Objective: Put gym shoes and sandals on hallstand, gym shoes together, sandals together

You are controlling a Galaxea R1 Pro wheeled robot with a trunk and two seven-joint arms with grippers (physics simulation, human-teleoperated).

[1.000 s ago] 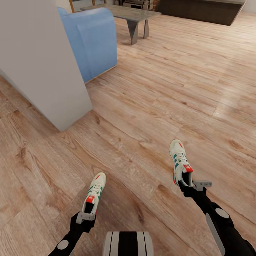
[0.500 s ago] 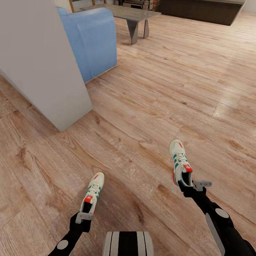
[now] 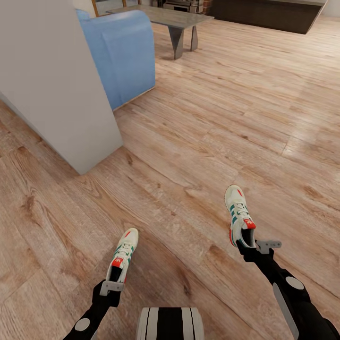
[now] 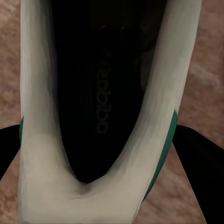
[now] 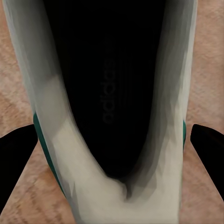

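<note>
Here the light brown wood-grain plank floor spreads wide ahead, bounded on the left by a pale grey wall corner, with a blue upholstered armchair behind it and a grey low table farther off. That leaves plenty of open room ahead and to the right for turning the base. The hallstand and the sandals are not to be seen here, so by my reading all the placing is still to do; only the pick-up of the sneakers is done. The right gripper clamps the heel of one white sneaker with green stripes and red accents, carried above the boards. The left gripper likewise grips the heel of the second white-and-green sneaker, fingers outside its collar.
</note>
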